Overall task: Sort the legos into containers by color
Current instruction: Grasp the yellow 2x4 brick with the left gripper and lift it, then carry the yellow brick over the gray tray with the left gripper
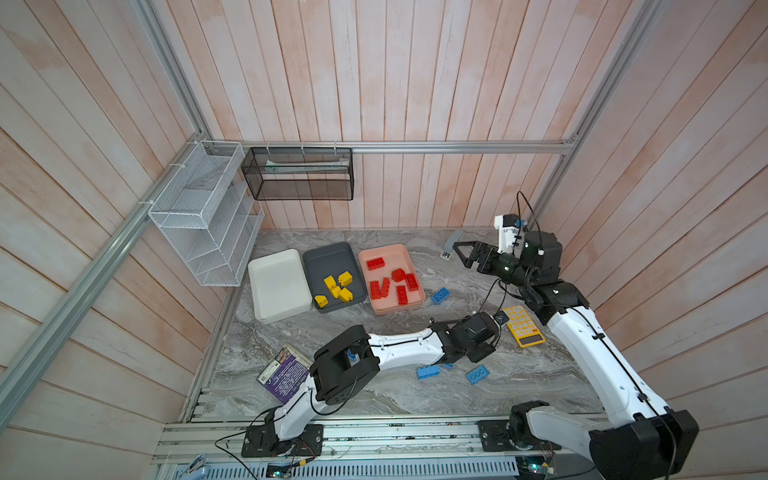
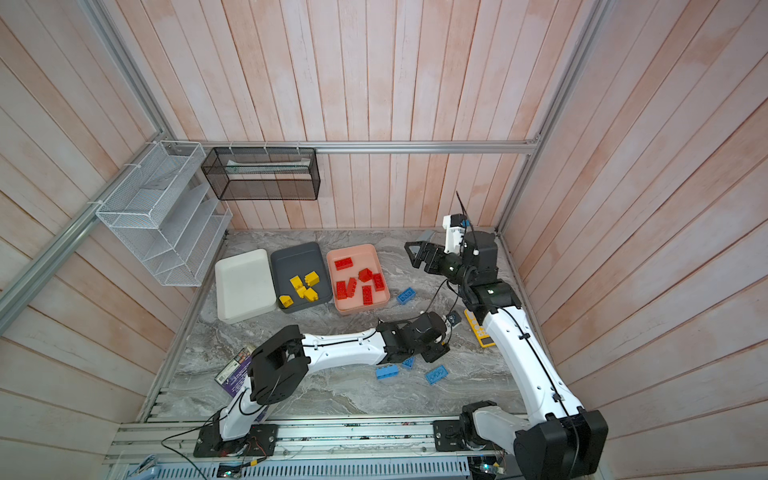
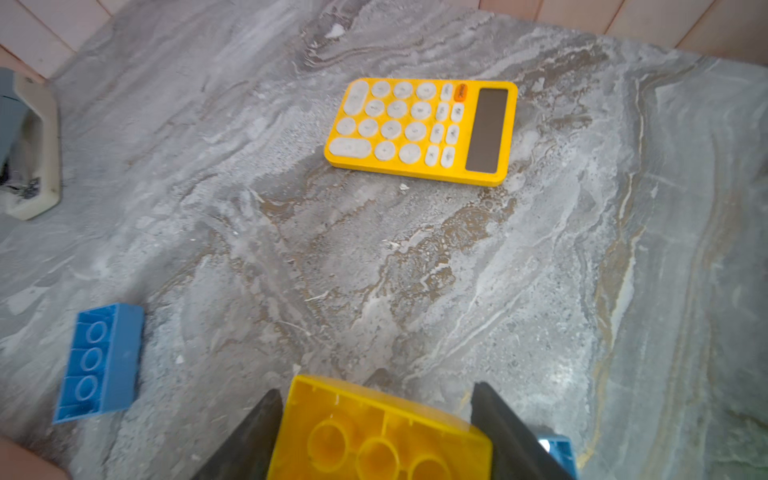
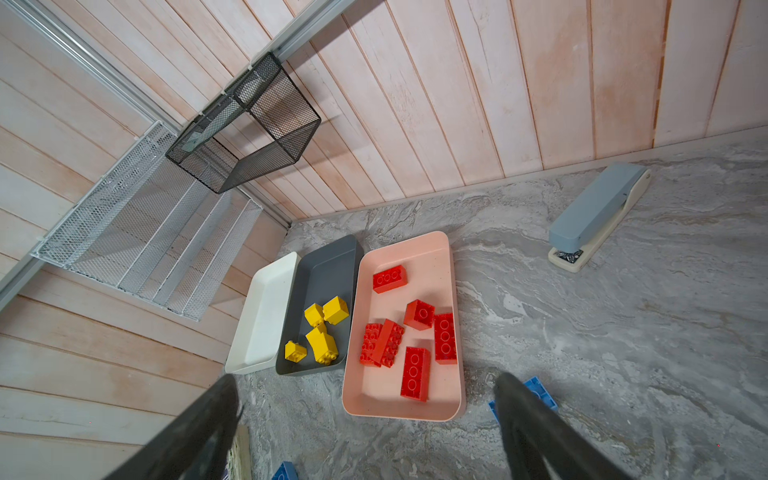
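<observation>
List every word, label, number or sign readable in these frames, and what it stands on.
None reads clearly.
On the yellow calculator, the key markings and the orange key's word are blurred in the left wrist view.
On the purple book, the cover print is too small to read in a top view.
On the stapler, no label shows.

Marbled tabletop (image 1: 415, 399): white tray (image 1: 278, 282), grey tray (image 1: 328, 257), pink tray (image 1: 395, 255), blue bricks (image 1: 440, 296), yellow calculator (image 1: 523, 326), stapler (image 4: 594, 212), book (image 1: 286, 372).

Left wrist view: yellow brick (image 3: 374, 432) cut off by frame edge; blue brick (image 3: 559, 451) mostly hidden behind left gripper (image 3: 376, 392). In a top view: calculator (image 2: 473, 322) half covered by right arm; book (image 2: 232, 370) partly under left arm.
</observation>
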Robot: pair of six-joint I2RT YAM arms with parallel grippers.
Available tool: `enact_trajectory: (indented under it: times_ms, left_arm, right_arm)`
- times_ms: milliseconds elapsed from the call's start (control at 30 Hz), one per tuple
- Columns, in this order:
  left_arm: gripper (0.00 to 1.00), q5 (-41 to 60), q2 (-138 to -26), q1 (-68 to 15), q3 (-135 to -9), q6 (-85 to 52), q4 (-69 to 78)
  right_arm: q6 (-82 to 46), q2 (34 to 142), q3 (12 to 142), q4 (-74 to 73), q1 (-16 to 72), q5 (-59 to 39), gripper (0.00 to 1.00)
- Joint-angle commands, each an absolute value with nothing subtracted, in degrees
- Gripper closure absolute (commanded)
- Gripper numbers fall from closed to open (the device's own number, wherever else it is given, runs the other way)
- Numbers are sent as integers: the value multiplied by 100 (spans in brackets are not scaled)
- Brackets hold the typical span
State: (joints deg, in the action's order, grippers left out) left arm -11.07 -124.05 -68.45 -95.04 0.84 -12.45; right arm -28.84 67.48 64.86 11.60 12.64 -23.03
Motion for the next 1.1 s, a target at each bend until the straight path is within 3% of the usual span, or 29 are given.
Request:
enact_trajectory:
  times_ms: [0, 367, 600, 833, 1067]
  left_arm:
    - [42, -1317, -11994, -6670, -9050, -20, -1101]
    - [42, -1533, -10439, -5910, -7253, -403, -955]
    - [42, -1662, -9641, -4977, -6520, -769, -1144]
    - [41, -1701, -9375, -3894, -6455, -1145, -1425]
    - [41, -1355, -9952, -2764, -7242, -1527, -1732]
  right_arm:
    - [-2883, 6889, 6403, 986, 1244, -2085, 4]
    - [-3003, 7153, 5832, 641, 1176, -2054, 4]
    - [-3086, 7259, 5099, 278, 1160, -1996, 4]
    - [-2896, 7347, 4405, 99, 1160, -1725, 4]
    - [-2914, 7444, 3830, -326, 1160, -1924, 4]
